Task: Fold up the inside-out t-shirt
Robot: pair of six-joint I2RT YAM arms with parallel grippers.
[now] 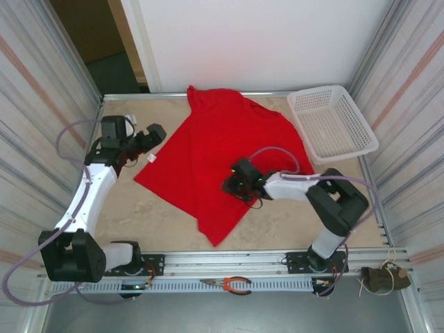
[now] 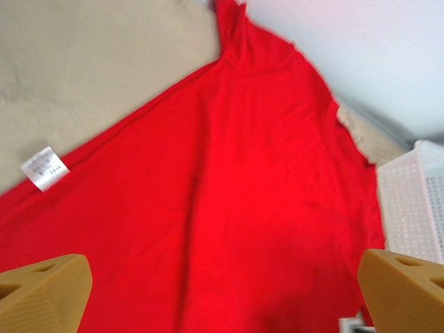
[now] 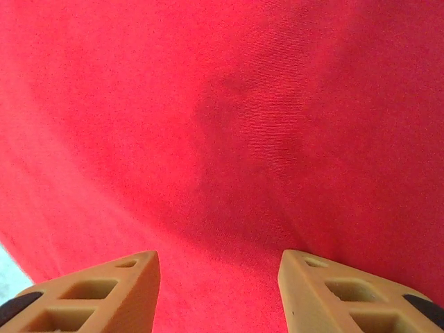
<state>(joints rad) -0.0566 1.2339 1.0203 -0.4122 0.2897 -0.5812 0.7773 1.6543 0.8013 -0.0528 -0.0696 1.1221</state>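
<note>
The inside-out t-shirt (image 1: 215, 152) lies spread flat on the table, plain red, with a white care tag (image 1: 151, 158) at its left edge. My left gripper (image 1: 156, 133) hovers by that left edge. In the left wrist view it (image 2: 223, 267) stands wide open above the shirt (image 2: 250, 180), and the tag (image 2: 44, 168) lies to the left. My right gripper (image 1: 232, 184) is low over the shirt's lower middle. Seen from the right wrist, its jaws (image 3: 218, 260) stand apart close above smooth red cloth (image 3: 243, 125), with no fold pinched between them.
A white plastic basket (image 1: 333, 125) stands at the back right, its corner close to the shirt's right sleeve, and its wall (image 2: 416, 201) shows in the left wrist view. Orange-handled pliers (image 1: 232, 283) lie on the front rail. Ribbed walls close in both sides.
</note>
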